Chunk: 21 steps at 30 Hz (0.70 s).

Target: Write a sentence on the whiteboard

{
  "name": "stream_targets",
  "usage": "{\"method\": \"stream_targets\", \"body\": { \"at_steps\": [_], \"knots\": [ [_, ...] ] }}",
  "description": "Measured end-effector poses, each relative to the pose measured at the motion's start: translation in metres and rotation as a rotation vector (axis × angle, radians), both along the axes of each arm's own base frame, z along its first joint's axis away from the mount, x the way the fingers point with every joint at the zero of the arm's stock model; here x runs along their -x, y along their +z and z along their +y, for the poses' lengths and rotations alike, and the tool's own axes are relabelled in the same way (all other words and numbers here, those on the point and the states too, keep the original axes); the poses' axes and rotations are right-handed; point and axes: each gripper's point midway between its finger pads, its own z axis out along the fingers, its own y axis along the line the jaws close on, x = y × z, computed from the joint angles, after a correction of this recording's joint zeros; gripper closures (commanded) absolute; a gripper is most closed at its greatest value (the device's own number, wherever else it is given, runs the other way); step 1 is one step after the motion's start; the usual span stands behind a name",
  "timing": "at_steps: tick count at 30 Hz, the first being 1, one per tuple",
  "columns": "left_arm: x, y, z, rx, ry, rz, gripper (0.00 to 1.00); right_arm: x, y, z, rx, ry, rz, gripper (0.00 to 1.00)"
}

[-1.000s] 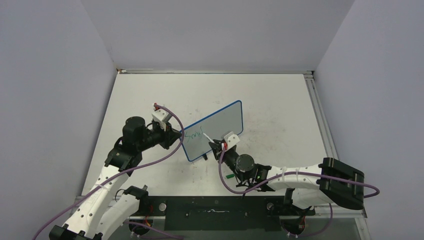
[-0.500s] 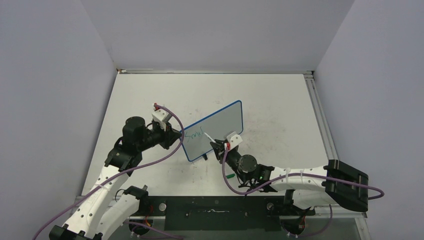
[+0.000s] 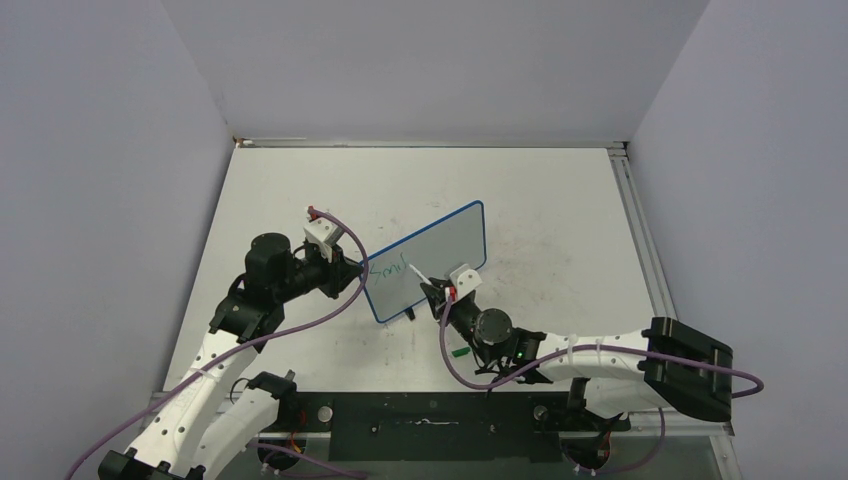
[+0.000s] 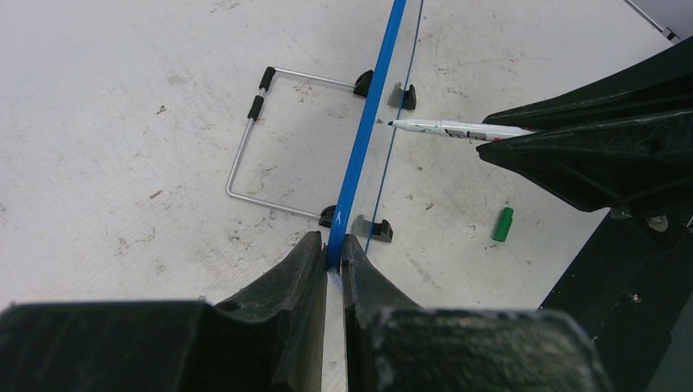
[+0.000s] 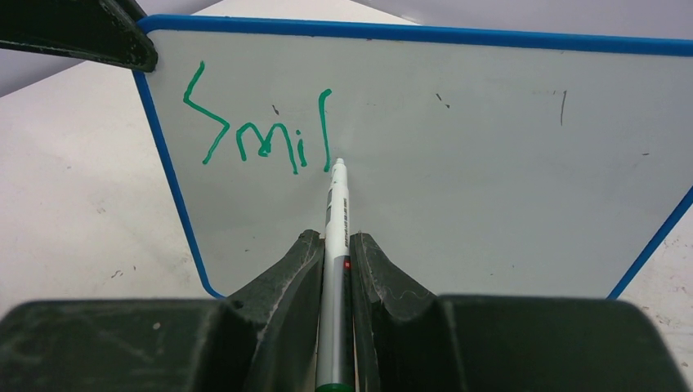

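1. Board [image 3: 440, 250] stands on edge mid-table [image 3: 560, 200], wire stand [image 4: 245, 155] behind it.
2. L gripper [image 4: 330, 243]: jaws narrow, clamped on board's blue frame at its left edge, near top corner.
3. R gripper [image 5: 336, 241]: jaws narrow, pinching marker [image 5: 334, 204], tip aimed at board face.
4. Sentence [image 5: 261, 135]: green "Smil", upper left of face.
5. Marker tip just right of the "l" foot; contact can't be told.
6. Green cap [image 4: 502, 224] lies on table, apart from board.
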Motion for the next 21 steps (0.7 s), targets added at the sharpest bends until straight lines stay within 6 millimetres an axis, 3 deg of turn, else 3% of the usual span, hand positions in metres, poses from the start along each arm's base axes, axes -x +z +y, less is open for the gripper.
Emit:
{"method": "stream_targets", "body": {
  "at_steps": [21],
  "knots": [
    [-0.0001,-0.0001,0.0,0.0,0.0,0.0,1.0,-0.0068,-0.0027,-0.0033,0.007,-0.02,0.0,0.95]
  ]
}}
